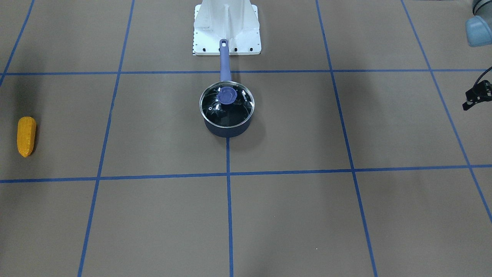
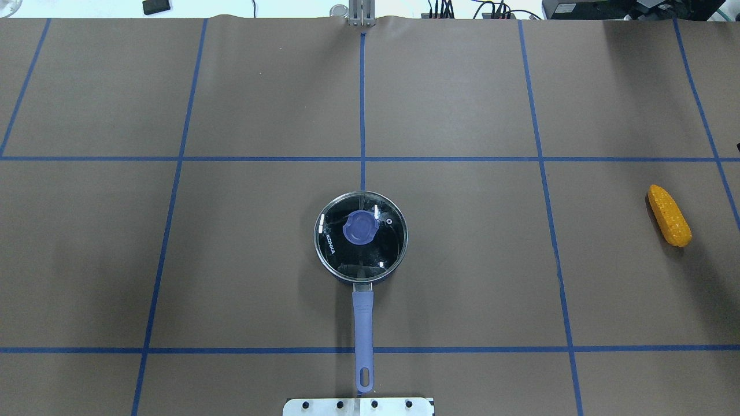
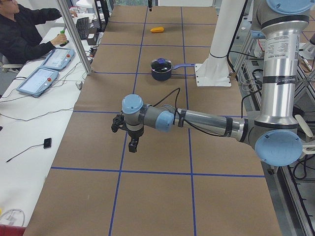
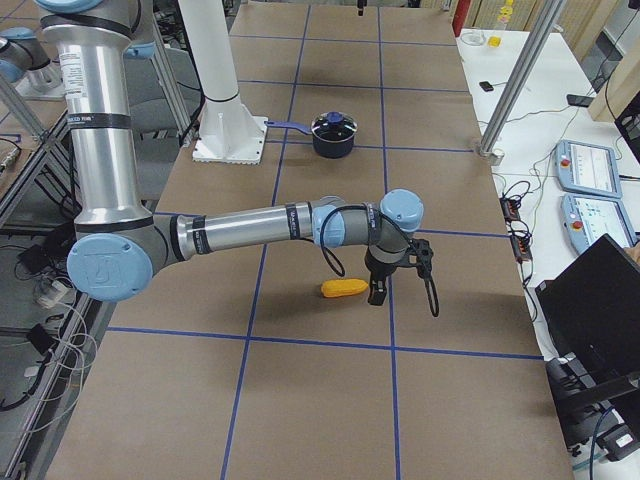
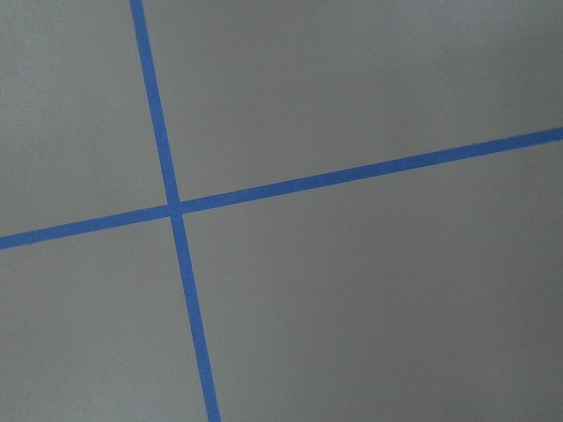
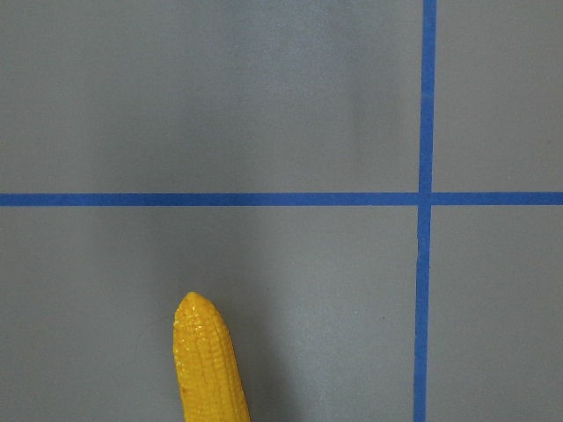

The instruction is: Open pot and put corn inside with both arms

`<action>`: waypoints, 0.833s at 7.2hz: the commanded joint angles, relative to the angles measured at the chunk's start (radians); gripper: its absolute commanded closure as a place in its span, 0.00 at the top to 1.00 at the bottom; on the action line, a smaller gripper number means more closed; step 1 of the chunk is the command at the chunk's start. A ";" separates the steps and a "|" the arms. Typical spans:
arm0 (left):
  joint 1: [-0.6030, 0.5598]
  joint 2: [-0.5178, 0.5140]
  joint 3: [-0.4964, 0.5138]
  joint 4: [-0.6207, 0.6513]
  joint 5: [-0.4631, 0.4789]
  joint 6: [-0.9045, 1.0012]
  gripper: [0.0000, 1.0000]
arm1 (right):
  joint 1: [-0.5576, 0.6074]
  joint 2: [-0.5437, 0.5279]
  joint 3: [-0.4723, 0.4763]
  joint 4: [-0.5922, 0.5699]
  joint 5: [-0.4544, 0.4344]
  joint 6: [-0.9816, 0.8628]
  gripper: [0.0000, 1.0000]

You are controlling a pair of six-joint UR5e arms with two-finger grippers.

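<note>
The navy pot (image 1: pixel 226 130) stands mid-table, its lavender handle (image 2: pixel 362 323) pointing at the robot base. The glass lid (image 2: pixel 361 233) with purple knob (image 1: pixel 226 95) sits on it. The corn (image 2: pixel 669 215) lies on the table far to the robot's right, and also shows in the front view (image 1: pixel 26 135) and the right wrist view (image 6: pixel 207 365). My right gripper (image 4: pixel 378 292) hangs just beside the corn (image 4: pixel 344 288); I cannot tell if it is open. My left gripper (image 3: pixel 133 143) hovers over bare table far left of the pot (image 3: pixel 161 73); only its edge shows in the front view (image 1: pixel 476 98), state unclear.
The white robot base plate (image 1: pixel 226 30) stands right behind the pot handle's end. Blue tape lines (image 5: pixel 176 209) grid the brown table. Metal posts (image 3: pixel 74 39) (image 4: pixel 510 80) stand at the table's far edge. An operator (image 3: pixel 22 32) sits beyond it beside teach pendants (image 3: pixel 37 81).
</note>
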 commanded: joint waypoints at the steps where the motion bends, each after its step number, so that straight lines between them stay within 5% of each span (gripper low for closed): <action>1: 0.000 0.000 0.001 0.000 0.000 0.000 0.99 | -0.008 0.018 0.006 0.000 -0.003 -0.011 1.00; 6: 0.058 -0.098 -0.028 -0.025 -0.012 -0.153 0.99 | -0.118 0.043 0.024 0.002 -0.014 -0.008 1.00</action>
